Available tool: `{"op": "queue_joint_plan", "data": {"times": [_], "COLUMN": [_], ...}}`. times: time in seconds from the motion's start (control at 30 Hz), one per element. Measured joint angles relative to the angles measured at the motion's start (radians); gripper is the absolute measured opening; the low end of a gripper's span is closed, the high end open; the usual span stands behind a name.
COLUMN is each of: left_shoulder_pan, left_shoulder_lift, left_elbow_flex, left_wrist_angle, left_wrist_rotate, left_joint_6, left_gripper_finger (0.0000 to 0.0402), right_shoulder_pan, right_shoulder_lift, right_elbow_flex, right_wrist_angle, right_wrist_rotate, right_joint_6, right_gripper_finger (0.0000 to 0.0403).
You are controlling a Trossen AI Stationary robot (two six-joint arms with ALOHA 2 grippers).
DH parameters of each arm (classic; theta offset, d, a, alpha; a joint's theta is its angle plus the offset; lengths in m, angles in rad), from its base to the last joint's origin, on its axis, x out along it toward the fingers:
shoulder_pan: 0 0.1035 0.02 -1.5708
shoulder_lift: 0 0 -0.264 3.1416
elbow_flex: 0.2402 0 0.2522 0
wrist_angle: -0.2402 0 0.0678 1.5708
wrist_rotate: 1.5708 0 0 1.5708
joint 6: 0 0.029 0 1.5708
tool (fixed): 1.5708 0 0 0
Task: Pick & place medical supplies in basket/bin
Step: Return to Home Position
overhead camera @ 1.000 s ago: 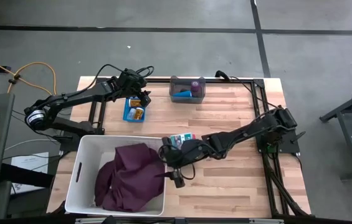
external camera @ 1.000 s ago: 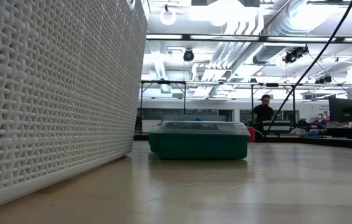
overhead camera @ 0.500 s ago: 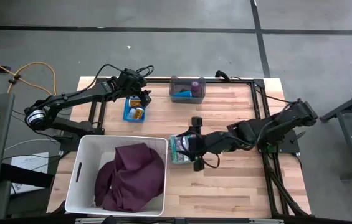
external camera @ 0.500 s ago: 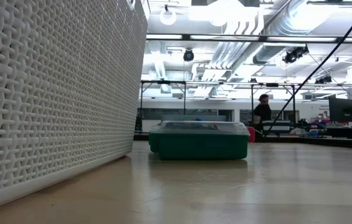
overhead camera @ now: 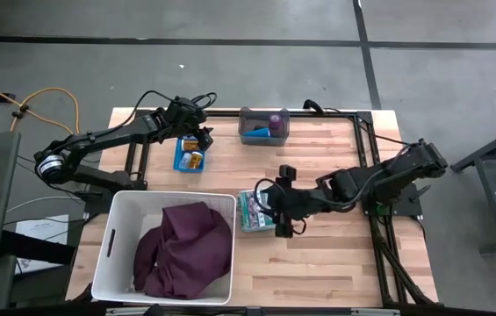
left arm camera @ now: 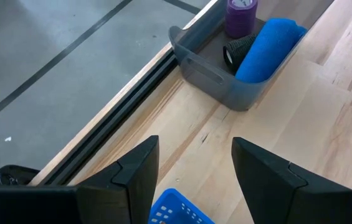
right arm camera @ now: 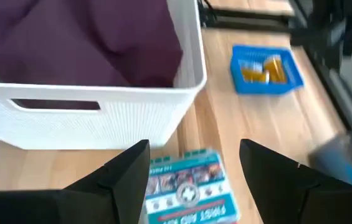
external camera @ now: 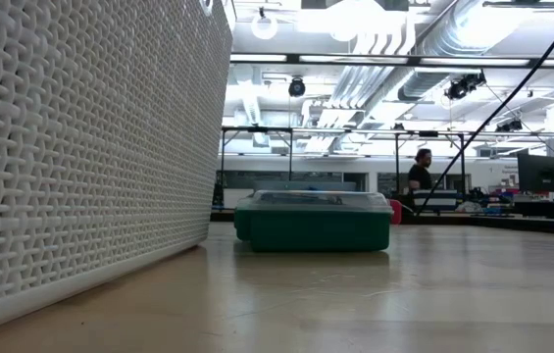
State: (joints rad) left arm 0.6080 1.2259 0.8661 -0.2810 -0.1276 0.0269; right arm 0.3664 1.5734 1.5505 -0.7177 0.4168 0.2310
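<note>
A maroon cloth lies in the white basket at the table's near left. A teal printed pack lies flat on the table beside the basket's right wall; the low view shows the pack too. My right gripper hovers open just right of the pack, slanting down toward it. Two orange bottles lie in a small blue basket. My left gripper stands open above them. A purple roll and a blue roll sit in a grey bin at the far edge.
A black metal frame runs along the table's far and right sides. The white basket's wall fills the low view's left. Bare wood lies between the pack and the table's near right corner.
My right gripper has drawn back from over the white basket's right rim toward the table's right edge and tipped from pointing steeply down to a slant. It stays open. The teal pack, which the arm partly hid, now shows more fully.
</note>
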Motion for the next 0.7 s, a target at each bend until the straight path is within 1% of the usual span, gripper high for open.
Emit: {"op": "queue_joint_plan", "data": {"times": [0.1,0.17,0.27,0.37,0.47,0.57,0.7], "left_shoulder_pan": [0.000,0.000,0.000,0.000,0.000,0.000,0.000], "left_shoulder_lift": [0.000,0.000,0.000,0.000,0.000,0.000,0.000], "left_elbow_flex": [0.000,0.000,0.000,0.000,0.000,0.000,0.000], "left_wrist_angle": [0.000,0.000,0.000,0.001,0.001,0.001,0.001], "left_wrist_rotate": [0.000,0.000,0.000,0.000,0.000,0.000,0.000], "left_joint_6": [0.000,0.000,0.000,0.000,0.000,0.000,0.000], "left_gripper_finger": [0.0194,0.0194,0.0194,0.0194,0.0194,0.0194,0.0194], "right_shoulder_pan": [0.004,0.019,0.039,0.060,0.062,0.057,0.038], "right_shoulder_lift": [0.000,-0.010,-0.052,-0.120,-0.208,-0.303,-0.403], "right_elbow_flex": [0.000,-0.005,-0.059,-0.170,-0.306,-0.441,-0.616], "right_wrist_angle": [-0.024,-0.037,-0.003,0.058,0.166,0.250,0.396], "right_wrist_rotate": [0.009,0.043,0.107,0.163,0.199,0.194,0.177], "right_joint_6": [0.059,0.075,0.081,0.110,0.130,0.125,0.066], "right_gripper_finger": [0.0236,0.0236,0.0236,0.0236,0.0236,0.0236,0.0236]}}
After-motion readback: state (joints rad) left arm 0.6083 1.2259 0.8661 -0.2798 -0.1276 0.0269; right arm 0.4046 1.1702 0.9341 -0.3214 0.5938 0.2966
